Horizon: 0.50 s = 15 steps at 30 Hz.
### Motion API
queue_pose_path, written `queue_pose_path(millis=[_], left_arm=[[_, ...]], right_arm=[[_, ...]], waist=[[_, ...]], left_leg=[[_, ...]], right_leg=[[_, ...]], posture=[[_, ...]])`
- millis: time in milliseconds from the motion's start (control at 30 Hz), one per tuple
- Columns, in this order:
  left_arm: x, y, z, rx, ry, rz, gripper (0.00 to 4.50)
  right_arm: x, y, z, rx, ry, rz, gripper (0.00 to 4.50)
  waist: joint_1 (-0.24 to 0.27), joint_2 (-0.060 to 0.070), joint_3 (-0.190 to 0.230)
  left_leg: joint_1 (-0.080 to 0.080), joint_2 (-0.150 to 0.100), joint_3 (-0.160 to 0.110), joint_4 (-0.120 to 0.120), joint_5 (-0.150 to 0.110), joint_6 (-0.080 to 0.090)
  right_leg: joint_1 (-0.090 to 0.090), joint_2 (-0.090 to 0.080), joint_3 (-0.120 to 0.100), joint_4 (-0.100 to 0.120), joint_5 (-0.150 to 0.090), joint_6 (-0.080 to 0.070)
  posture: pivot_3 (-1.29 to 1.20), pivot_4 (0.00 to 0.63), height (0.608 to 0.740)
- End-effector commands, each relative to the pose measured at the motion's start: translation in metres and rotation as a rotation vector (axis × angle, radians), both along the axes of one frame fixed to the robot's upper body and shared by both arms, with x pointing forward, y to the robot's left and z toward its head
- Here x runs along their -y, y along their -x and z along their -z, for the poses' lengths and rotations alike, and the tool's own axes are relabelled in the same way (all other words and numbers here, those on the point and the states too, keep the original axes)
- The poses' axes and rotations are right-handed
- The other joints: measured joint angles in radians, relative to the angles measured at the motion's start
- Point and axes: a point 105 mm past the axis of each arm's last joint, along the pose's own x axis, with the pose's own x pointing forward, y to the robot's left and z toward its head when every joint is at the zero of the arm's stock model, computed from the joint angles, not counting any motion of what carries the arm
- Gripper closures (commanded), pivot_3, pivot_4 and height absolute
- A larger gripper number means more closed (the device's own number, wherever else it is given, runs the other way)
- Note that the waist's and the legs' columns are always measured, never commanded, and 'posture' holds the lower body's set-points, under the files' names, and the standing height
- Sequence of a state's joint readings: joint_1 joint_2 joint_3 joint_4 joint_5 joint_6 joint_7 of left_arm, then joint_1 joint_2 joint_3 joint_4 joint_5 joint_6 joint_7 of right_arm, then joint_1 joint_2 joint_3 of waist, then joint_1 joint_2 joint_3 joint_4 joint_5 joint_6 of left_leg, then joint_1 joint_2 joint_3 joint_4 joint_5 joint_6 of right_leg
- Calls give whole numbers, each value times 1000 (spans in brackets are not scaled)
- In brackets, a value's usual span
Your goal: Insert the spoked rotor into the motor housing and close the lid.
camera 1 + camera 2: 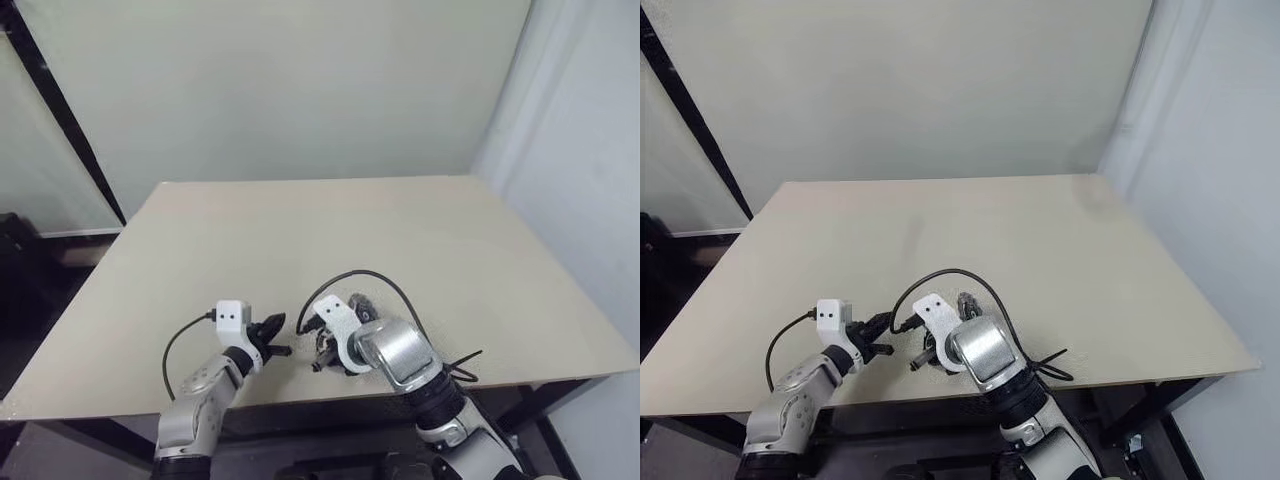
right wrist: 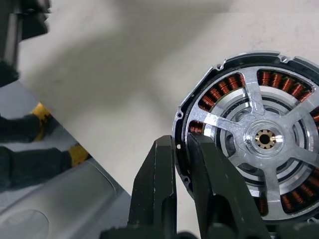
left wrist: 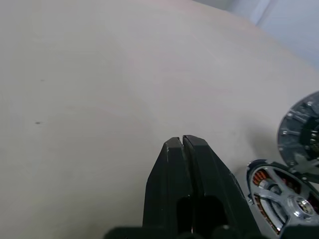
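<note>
My right gripper [image 2: 182, 142] is shut on the rim of the motor housing [image 2: 222, 92], a round disc with orange-copper windings. Silvery spokes run across its centre to a brass hub. The housing sits near the table's front edge, and the right gripper [image 1: 324, 354] points down at it. Just behind it lies the lid [image 3: 298, 130], grey with a ribbed rim, seen as a small dark piece [image 1: 359, 303]. My left gripper [image 1: 278, 338] hovers just left of the housing [image 3: 266, 191], its fingers [image 3: 174, 149] pressed together on nothing. The spoked rotor is in view.
The beige table [image 1: 300, 230] stretches bare towards the pale wall behind. A black cable [image 1: 370, 275] loops over the right wrist. The front edge [image 1: 120, 400] runs right under both grippers. A black post [image 1: 60, 110] stands at the far left.
</note>
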<state>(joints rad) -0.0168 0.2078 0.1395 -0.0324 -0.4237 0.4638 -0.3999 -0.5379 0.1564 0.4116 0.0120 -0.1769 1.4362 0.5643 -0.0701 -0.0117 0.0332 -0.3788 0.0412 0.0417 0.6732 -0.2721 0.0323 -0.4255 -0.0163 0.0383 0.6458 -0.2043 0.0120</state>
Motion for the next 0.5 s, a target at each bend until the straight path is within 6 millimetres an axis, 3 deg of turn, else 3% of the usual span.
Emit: queue_pose_path(millis=[33,500], left_arm=[[-1,-5,-12,56,-12,-6,4500],[2,-4,-12,65,-21,-3,4500]], right_arm=[[-21,6,-6,-50,-59,40,4409],[-31,1,-13,-35,-114,96,4409]], waist=[[0,0,0],[1,0,0]], left_leg=[[0,0,0,0,0,0],[0,-1,0,2,0,0]], right_leg=[[0,0,0,0,-1,-1],[1,-2,0,-2,-1,-1]], posture=[[0,0,740],[0,0,740]])
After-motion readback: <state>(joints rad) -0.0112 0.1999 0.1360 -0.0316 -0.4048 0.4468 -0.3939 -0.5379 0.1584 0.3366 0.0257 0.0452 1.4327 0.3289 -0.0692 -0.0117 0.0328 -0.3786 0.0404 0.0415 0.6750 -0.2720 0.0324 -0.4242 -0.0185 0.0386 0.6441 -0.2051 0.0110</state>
